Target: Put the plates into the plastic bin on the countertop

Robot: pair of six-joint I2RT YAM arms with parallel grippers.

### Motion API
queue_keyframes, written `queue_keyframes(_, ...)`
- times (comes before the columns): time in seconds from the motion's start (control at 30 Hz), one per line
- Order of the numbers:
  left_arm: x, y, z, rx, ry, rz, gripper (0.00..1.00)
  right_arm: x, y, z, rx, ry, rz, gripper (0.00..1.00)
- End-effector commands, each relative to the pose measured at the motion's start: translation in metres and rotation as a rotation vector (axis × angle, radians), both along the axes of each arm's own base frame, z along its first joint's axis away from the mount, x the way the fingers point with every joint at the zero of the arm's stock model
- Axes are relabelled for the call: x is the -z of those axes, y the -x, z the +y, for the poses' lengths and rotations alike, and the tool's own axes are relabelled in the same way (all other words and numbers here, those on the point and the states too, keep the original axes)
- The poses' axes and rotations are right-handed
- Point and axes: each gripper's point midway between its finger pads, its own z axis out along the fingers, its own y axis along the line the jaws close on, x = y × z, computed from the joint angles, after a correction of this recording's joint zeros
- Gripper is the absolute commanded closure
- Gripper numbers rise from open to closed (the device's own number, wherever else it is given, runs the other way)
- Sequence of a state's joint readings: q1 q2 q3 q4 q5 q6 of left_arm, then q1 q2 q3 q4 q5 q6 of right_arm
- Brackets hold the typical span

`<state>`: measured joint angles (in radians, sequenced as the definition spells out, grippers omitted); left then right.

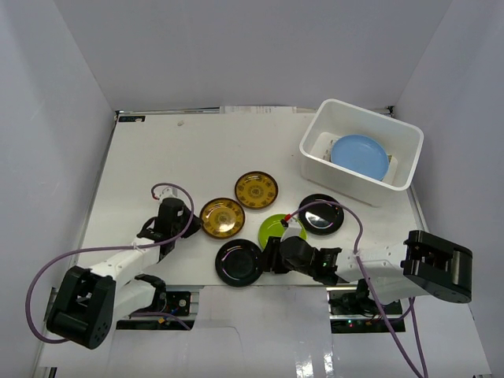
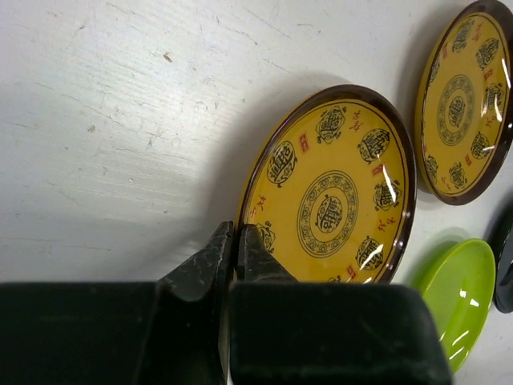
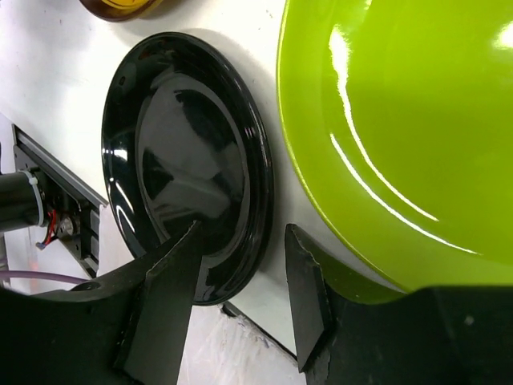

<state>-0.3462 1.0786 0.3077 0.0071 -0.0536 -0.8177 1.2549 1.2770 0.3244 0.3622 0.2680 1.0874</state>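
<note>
Two brown-rimmed yellow plates lie mid-table, one near [image 1: 221,218] and one farther back [image 1: 256,190]. My left gripper [image 1: 189,222] is shut on the left rim of the near one [image 2: 329,200]; its fingertips [image 2: 236,241] pinch that edge. A lime green plate [image 1: 277,227] lies between two black plates, one in front [image 1: 239,262] and one to the right [image 1: 321,214]. My right gripper [image 3: 240,273] is open, with the right rim of the front black plate [image 3: 184,152] between its fingers. The green plate [image 3: 401,120] lies beside it. A light blue plate [image 1: 360,155] leans inside the white plastic bin [image 1: 370,110].
The bin stands at the back right of the white countertop [image 1: 173,157]. White walls enclose the table on three sides. A metal rail [image 3: 56,192] runs along the near edge, close to the front black plate. Purple cables [image 1: 47,268] loop from both arms.
</note>
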Motion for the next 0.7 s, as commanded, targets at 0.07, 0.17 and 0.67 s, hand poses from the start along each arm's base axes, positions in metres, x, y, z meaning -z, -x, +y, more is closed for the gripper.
queue_keyframes(0.07, -0.021, -0.003, 0.011, -0.040, -0.032, -0.059, 1.00, -0.002, -0.005, 0.015, 0.020, -0.002, -0.013, 0.49)
queue_keyframes(0.17, -0.043, -0.002, 0.013, -0.055, -0.015, -0.119, 1.00, 0.002, -0.006, 0.018, 0.022, 0.010, -0.012, 0.57)
queue_keyframes(0.67, -0.185, -0.003, 0.007, -0.016, 0.103, -0.439, 1.00, -0.164, -0.081, -0.008, 0.171, -0.045, -0.462, 0.92)
